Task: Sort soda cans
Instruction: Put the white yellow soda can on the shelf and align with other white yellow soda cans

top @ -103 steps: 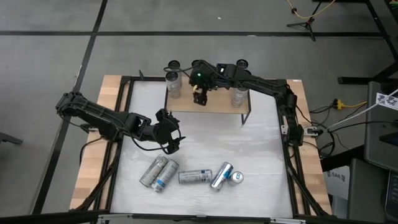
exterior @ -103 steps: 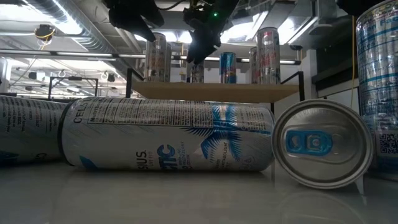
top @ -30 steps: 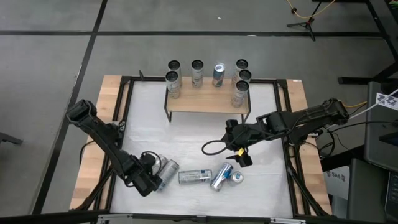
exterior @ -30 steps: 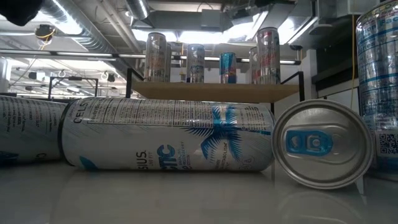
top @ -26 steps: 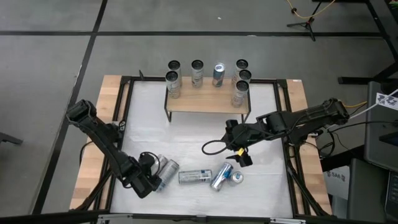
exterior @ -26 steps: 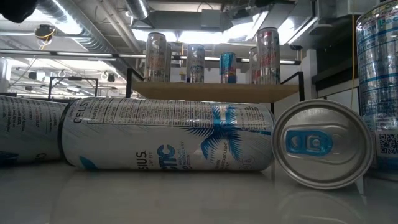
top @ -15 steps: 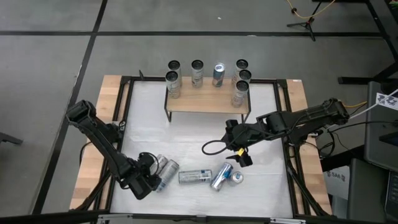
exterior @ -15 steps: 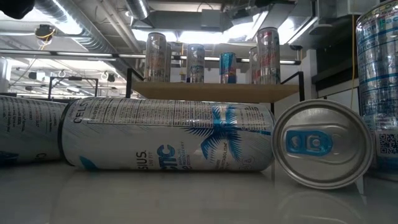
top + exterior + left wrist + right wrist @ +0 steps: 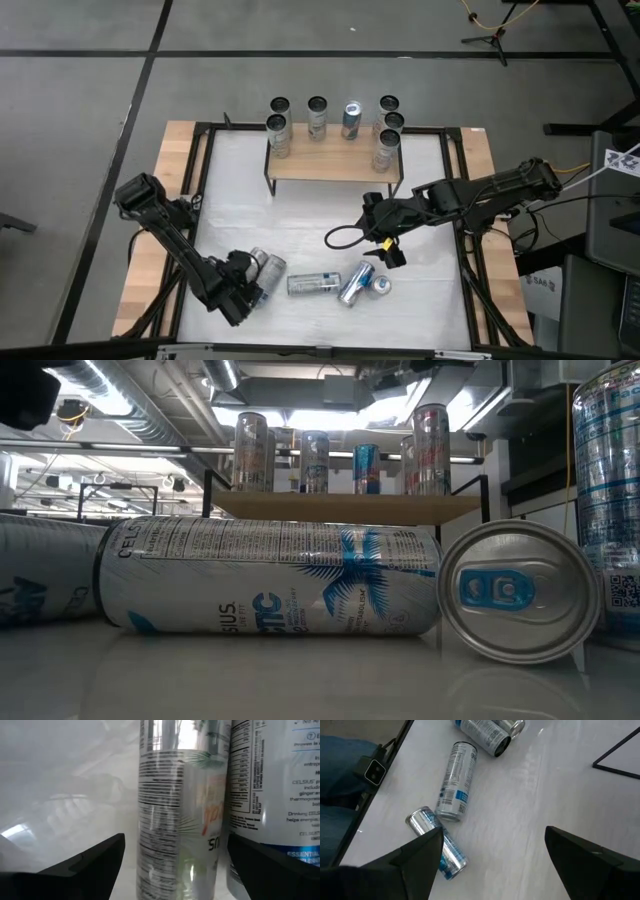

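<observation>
The left gripper [image 9: 243, 292], fingers spread around a lying can [image 9: 175, 820], should centre and squeeze gently; the right gripper [image 9: 385, 250] hangs open.

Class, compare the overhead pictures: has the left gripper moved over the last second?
Yes. The left gripper has slid slightly toward the table's near edge, down the image, away from the shelf, closing over the leftmost lying cans.

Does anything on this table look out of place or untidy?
Yes. Five soda cans lie tipped on their sides near the front of the table, while seven stand upright on the wooden shelf. Nothing looks spilled or dented.
</observation>
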`<control>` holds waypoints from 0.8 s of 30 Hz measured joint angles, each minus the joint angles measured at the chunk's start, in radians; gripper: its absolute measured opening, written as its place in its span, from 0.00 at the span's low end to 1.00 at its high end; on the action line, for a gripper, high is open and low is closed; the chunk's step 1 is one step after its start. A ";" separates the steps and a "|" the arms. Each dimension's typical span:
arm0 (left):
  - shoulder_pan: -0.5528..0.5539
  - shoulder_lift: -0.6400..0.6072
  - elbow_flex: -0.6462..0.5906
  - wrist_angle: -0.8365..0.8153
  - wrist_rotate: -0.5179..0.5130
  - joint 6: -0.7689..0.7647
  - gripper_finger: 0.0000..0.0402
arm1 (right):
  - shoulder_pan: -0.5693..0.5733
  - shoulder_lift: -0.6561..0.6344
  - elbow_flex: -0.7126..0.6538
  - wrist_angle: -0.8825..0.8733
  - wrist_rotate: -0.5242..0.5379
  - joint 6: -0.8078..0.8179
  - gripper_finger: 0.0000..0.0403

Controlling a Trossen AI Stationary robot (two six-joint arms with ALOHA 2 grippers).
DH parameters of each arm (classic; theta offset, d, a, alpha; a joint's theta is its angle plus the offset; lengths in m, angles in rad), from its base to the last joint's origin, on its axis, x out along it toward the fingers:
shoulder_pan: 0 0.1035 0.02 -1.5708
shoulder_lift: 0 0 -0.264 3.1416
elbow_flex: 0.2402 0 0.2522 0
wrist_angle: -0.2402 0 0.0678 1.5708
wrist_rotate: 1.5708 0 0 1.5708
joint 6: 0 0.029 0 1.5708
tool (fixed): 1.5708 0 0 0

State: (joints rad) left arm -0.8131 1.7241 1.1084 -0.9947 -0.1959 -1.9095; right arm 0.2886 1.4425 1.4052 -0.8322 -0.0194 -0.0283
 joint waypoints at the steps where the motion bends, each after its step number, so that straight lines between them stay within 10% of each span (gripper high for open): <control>1: 0.000 0.004 0.000 0.000 0.000 0.000 0.88 | 0.000 0.000 0.000 0.000 0.000 0.000 0.85; 24: 0.009 0.066 0.000 0.010 0.004 -0.001 0.75 | 0.000 0.000 0.000 0.001 0.000 -0.002 0.85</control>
State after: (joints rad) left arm -0.8042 1.7901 1.1080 -0.9846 -0.1917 -1.9102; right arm 0.2886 1.4425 1.4052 -0.8314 -0.0193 -0.0307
